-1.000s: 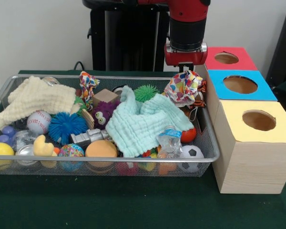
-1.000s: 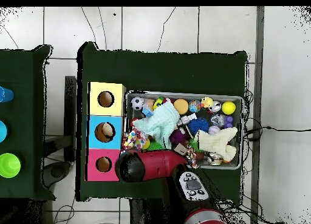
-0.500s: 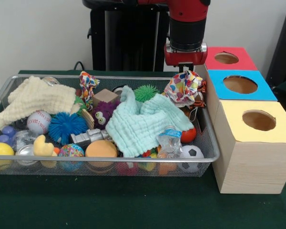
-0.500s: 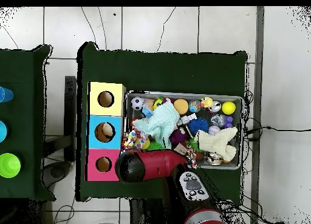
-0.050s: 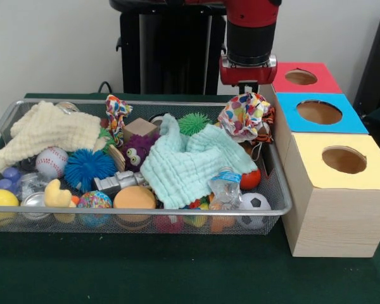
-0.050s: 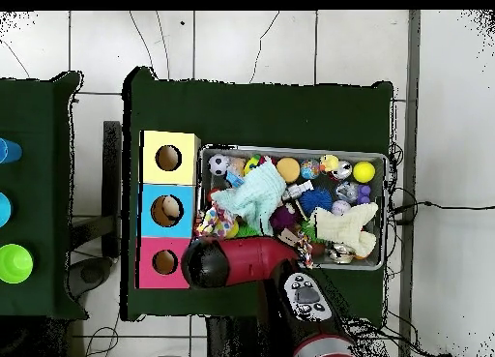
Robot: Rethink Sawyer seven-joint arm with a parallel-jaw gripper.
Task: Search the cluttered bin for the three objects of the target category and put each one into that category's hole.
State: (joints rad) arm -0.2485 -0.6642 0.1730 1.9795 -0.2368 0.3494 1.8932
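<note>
A wire mesh bin (image 5: 284,201) holds a jumble of toys and cloths. My gripper (image 5: 246,89) hangs under the red wrist at the bin's far right corner, just above a bunched multicoloured cloth (image 5: 244,114); the cloth hides its tips. From overhead the arm covers the gripper, and the same cloth (image 6: 215,222) shows beside the blue box. Three wooden boxes with round holes stand right of the bin: red (image 5: 323,83), blue (image 5: 353,124) and yellow (image 5: 310,166). A tan object lies inside the blue box's hole (image 6: 171,210).
In the bin lie a mint cloth (image 5: 190,166), a cream cloth (image 5: 47,130), a second patterned cloth (image 5: 117,114), a baseball (image 5: 51,161), a blue spiky ball (image 5: 88,168), a green spiky ball (image 5: 194,123), a soccer ball (image 5: 254,204) and a purple plush (image 5: 137,152).
The red wrist has risen slightly above the multicoloured cloth. The cloth and the other things in the bin have not moved.
</note>
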